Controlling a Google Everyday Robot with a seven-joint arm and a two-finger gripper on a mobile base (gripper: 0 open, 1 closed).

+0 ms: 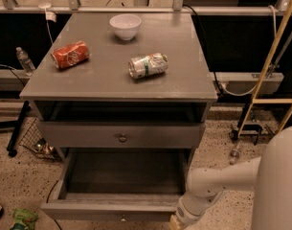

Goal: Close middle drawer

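Observation:
The middle drawer (112, 209) is pulled far out of the grey cabinet (193, 87). Its inside is empty, and its flat front with a small round knob (122, 219) sits at the bottom edge of the view. Above it is the uppermost front (78, 135) with its own knob. The lowest front is hidden under the open drawer. My gripper (176, 222) is low at the bottom edge, right by the right end of the middle drawer's front, at the end of my white arm (217, 178).
On the cabinet top lie a red can (70, 54) and a green-and-white can (148, 65), with a white bowl (125, 26) standing behind them. A water bottle (24, 60) and a wire basket (34, 140) are on the left, a green packet (22, 219) on the floor, and a yellow frame (270, 66) on the right.

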